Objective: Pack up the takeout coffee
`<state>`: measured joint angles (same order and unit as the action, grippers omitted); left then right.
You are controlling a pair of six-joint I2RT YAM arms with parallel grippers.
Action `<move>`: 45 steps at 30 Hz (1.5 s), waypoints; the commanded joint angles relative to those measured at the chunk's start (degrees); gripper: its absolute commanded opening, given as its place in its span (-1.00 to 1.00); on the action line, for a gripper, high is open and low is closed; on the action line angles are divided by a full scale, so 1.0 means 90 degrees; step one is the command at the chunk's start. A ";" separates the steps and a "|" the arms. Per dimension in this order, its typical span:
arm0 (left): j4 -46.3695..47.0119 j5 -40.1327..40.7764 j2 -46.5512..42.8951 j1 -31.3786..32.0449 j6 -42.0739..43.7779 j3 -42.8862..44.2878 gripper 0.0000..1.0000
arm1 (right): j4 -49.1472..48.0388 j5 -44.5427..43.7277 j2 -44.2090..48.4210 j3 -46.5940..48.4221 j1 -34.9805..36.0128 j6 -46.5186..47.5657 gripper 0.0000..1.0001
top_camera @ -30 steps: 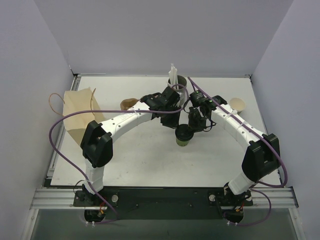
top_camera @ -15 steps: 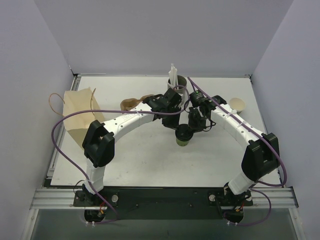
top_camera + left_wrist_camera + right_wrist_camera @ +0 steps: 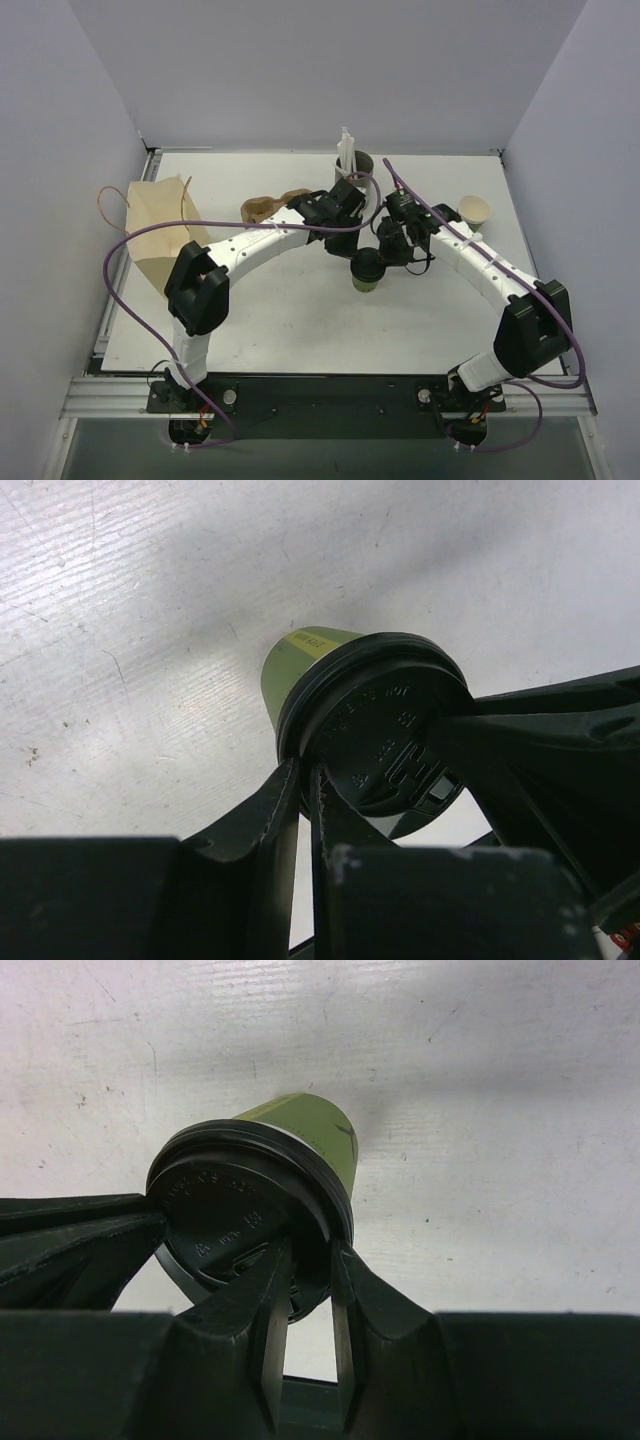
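Note:
The takeout coffee, a small green paper cup (image 3: 364, 282) with a round black lid (image 3: 367, 264), stands upright at the table's middle. My left gripper (image 3: 352, 251) reaches it from the far left and my right gripper (image 3: 386, 258) from the right. In the left wrist view the cup (image 3: 300, 665) and lid (image 3: 385, 730) fill the centre, and the left gripper (image 3: 305, 771) is pinched nearly shut on the lid's rim. In the right wrist view the right gripper (image 3: 310, 1251) straddles and grips the rim of the lid (image 3: 235, 1205) over the cup (image 3: 310, 1128).
A brown paper bag (image 3: 160, 225) stands open at the left edge. A grey cup with white straws (image 3: 352, 160) stands at the back, just behind the arms. A tan cup (image 3: 474, 209) lies at the back right. A brown piece (image 3: 265, 206) lies behind the left arm.
The left wrist closed in on the cup from the left, then stayed. The right arm's wrist and elbow shifted a little to the right. The cup stayed in place.

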<state>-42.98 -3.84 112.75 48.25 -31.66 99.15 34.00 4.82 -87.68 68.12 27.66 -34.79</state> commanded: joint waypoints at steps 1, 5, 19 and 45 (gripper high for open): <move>-0.0420 0.0368 0.0431 0.0098 0.0041 -0.0304 -0.72 | -0.0222 0.0226 -0.0531 -0.1063 0.0032 -0.0294 -0.69; -0.0429 0.0387 0.0461 0.0098 0.0061 -0.0285 -0.72 | -0.0301 0.0256 -0.0561 -0.1260 0.0285 -0.0441 -0.73; -0.1308 0.0124 0.1203 -0.0039 0.1193 0.1628 -0.43 | 0.0421 0.0402 0.0455 -0.0343 0.0491 -0.0969 -0.39; -0.1114 -0.0180 0.0022 -0.0410 0.0014 0.1309 -0.20 | 0.0940 -0.0087 -0.0404 0.1435 0.0003 0.1179 -0.35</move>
<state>-56.16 -6.00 119.26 44.45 -24.73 115.72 40.99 5.58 -88.95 78.96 27.68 -30.22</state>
